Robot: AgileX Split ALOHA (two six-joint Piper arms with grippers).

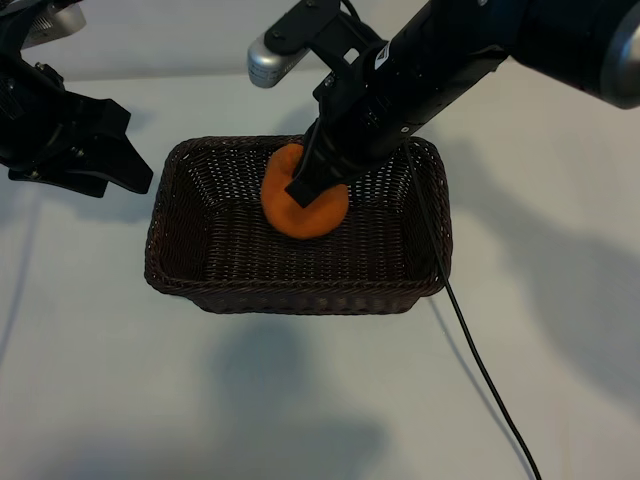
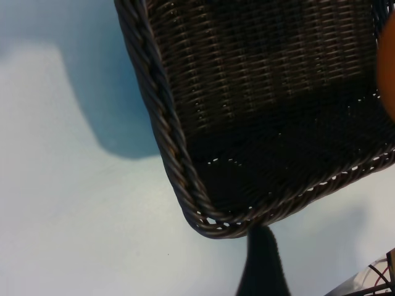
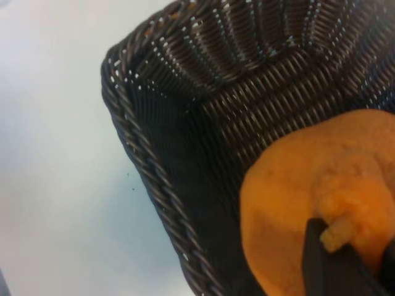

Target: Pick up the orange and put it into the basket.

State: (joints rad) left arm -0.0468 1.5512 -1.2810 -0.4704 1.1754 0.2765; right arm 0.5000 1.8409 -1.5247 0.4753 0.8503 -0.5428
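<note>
The orange (image 1: 300, 212) hangs inside the outline of the dark woven basket (image 1: 300, 296), toward its far side. My right gripper (image 1: 306, 186) comes down on it from above and is shut on its knobby stem end. In the right wrist view the orange (image 3: 290, 203) fills the corner near the fingers (image 3: 318, 259), with the basket's rim (image 3: 142, 163) beside it. Whether the fruit touches the basket floor I cannot tell. My left gripper (image 1: 120, 160) is held left of the basket, open and empty; one of its fingers (image 2: 262, 265) shows next to the basket's corner (image 2: 210, 222).
A black cable (image 1: 480, 370) runs from the right arm over the basket's right rim and down across the white table (image 1: 300, 400). The left arm's dark body sits just off the basket's left rim.
</note>
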